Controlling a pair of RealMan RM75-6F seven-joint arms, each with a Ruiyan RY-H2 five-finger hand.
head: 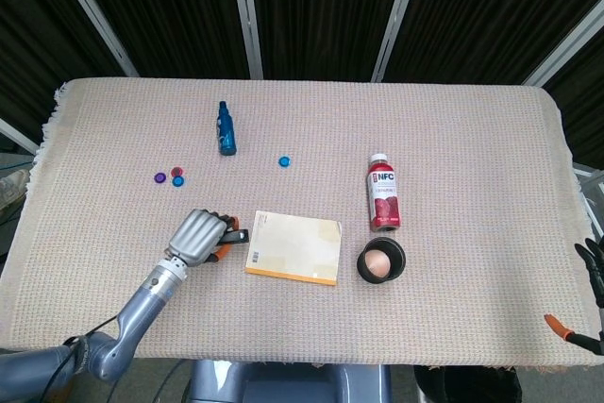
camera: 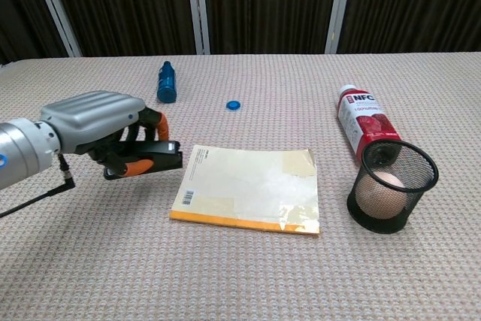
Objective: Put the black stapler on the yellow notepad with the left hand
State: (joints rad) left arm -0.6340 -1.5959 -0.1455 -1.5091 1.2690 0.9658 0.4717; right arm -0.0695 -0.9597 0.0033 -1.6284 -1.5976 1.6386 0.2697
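Observation:
My left hand (head: 200, 236) (camera: 101, 129) grips the black stapler (camera: 159, 156) (head: 236, 236), whose free end points right at the left edge of the yellow notepad (head: 293, 247) (camera: 249, 186). The stapler looks lifted a little off the cloth, mostly hidden under my fingers. The notepad lies flat at the table's middle. My right hand (head: 590, 280) shows only at the far right edge of the head view, off the table; how its fingers lie is unclear.
A red NFC bottle (head: 383, 193) (camera: 365, 122) lies right of the notepad, with a black mesh cup (head: 380, 262) (camera: 391, 186) holding an egg in front of it. At the back are a blue bottle (head: 226, 127) (camera: 166, 82), a blue cap (head: 284, 160) and small coloured caps (head: 170, 176).

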